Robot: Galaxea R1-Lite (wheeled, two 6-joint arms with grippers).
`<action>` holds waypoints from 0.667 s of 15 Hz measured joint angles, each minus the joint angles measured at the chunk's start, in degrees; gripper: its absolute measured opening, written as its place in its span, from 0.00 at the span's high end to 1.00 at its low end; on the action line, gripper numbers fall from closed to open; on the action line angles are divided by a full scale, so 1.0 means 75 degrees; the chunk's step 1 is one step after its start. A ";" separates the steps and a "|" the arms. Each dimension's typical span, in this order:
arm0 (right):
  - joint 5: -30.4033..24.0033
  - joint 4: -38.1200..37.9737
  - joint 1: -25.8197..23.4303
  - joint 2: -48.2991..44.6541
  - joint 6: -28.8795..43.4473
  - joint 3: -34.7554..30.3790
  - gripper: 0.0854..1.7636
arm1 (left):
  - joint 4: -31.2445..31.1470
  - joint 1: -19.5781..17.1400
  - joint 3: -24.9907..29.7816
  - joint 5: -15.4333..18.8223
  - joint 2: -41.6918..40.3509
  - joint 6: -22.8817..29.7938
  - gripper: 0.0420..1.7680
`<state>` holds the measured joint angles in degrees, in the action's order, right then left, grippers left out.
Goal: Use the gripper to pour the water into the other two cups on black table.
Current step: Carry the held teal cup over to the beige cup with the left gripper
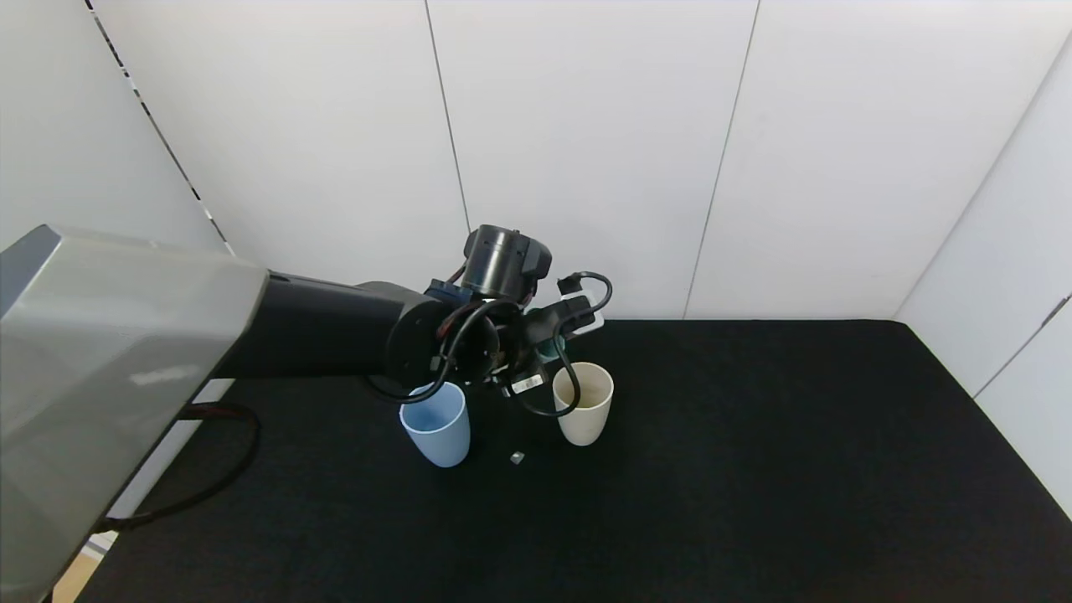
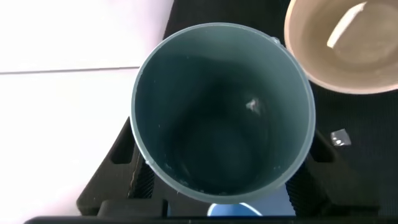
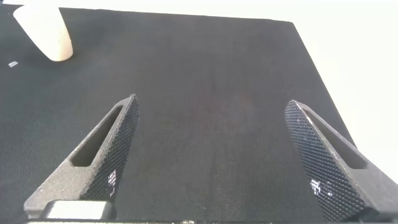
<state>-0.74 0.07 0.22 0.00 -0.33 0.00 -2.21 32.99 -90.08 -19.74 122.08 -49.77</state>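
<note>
My left gripper (image 2: 217, 193), jaws clamped on an empty-looking teal-green plastic tumbler (image 2: 222, 112), hangs above the light blue (image 1: 435, 423) and cream-beige matte cups (image 1: 583, 402); only my right wrist view shows the right gripper (image 3: 211, 155), jaws apart over the matte black tabletop (image 3: 205, 81)

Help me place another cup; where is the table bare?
The black table is bare from the beige cup to its right edge, and along the near side. It is crowded around the blue cup, where the left gripper holds a teal cup.

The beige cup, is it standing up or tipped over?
Standing up. The beige cup sits on its base on the black table, its open mouth facing up, beside the left gripper.
</note>
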 joint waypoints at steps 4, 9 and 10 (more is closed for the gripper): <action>-0.0003 -0.0003 0.0003 0.0000 0.0000 0.0000 0.03 | -0.0179 0.0148 -0.0349 -0.0462 0.0047 -0.0507 0.35; 0.0000 0.0000 0.0000 0.0000 0.0003 0.0000 0.03 | -0.0179 0.0393 -0.0400 -0.0957 0.0078 -0.1037 0.35; 0.0000 0.0000 0.0000 0.0000 0.0003 0.0000 0.03 | -0.0172 0.0452 -0.0403 -0.1087 0.0085 -0.1122 0.35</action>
<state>-0.74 0.07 0.22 0.00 -0.30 0.00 -3.50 36.38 -93.10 -27.89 122.71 -58.19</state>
